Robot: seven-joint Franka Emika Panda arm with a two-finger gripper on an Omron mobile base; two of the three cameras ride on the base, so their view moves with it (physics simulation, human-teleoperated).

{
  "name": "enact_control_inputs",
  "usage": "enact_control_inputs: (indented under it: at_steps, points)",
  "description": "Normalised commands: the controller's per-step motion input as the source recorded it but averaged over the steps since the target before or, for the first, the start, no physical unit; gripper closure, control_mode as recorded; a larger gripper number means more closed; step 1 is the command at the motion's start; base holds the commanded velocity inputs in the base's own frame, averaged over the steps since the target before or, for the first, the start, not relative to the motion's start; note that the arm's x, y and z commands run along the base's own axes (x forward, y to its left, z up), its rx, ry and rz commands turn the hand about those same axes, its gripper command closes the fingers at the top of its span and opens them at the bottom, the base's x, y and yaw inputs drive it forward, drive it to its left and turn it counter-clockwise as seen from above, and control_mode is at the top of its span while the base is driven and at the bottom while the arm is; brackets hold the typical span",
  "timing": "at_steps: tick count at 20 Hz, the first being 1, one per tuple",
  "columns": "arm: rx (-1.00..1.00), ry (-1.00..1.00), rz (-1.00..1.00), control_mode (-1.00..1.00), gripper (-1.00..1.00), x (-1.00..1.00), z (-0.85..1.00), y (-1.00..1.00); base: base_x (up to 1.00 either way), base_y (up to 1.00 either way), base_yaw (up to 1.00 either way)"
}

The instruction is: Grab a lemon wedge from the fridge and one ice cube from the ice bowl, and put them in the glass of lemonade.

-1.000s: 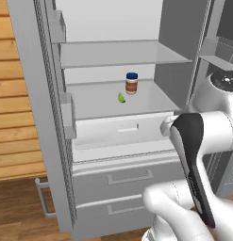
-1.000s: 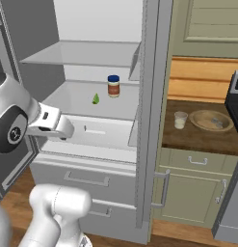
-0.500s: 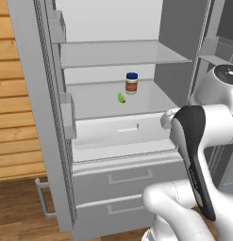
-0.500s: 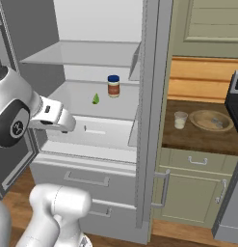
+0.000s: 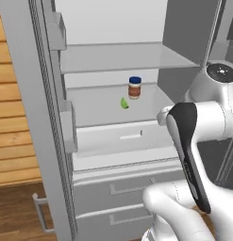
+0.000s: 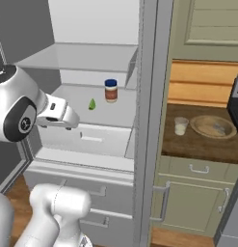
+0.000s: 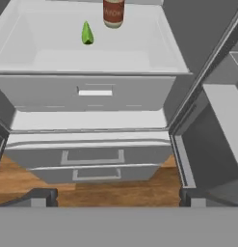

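The fridge (image 5: 23, 117) stands open. On its middle shelf a tiny yellow-green lemon wedge (image 5: 124, 103) (image 6: 92, 104) (image 7: 87, 34) lies just left of a brown jar with a blue lid (image 5: 134, 87) (image 6: 111, 90) (image 7: 113, 12). My gripper (image 6: 71, 121) (image 7: 118, 198) hovers in front of the white crisper drawer, below and short of the wedge. It is open, with nothing between its fingertips (image 7: 43, 197). The glass of lemonade (image 6: 180, 126) and the tan ice bowl (image 6: 213, 126) sit on the counter to the right. The ice in the bowl is too small to make out.
The fridge's open right door separates the shelf from the wooden counter (image 6: 197, 147). A white crisper drawer (image 7: 91, 91) and two grey lower drawers (image 7: 91, 159) lie under the shelf. Door bins (image 5: 68, 132) line the left door. Beige cabinets (image 6: 188, 198) stand below the counter.
My arm has lifted a little and the hand has edged forward toward the fridge shelf. The jaws stay wide apart. The wedge and jar have not moved.
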Motion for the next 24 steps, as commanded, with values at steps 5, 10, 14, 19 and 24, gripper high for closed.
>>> enact_control_inputs:
  at_steps: [5,10,14,19,24]
  points:
    - [0.0,0.0,0.0,1.0,-1.0,0.0,0.0,0.0,0.65,0.27,-0.02]
    - [0.0,0.0,0.0,1.0,-1.0,0.0,0.0,0.0,0.31,0.32,-0.05]
    - [0.0,-0.04,0.0,-1.0,-1.0,0.0,0.0,0.16,0.04,0.12,-0.02]
    - [0.01,-0.17,0.0,-1.0,-1.0,0.1,0.28,0.32,0.0,0.0,0.0]
    - [0.02,-0.03,-0.02,-1.0,-1.0,0.56,0.29,0.07,0.0,0.0,0.0]
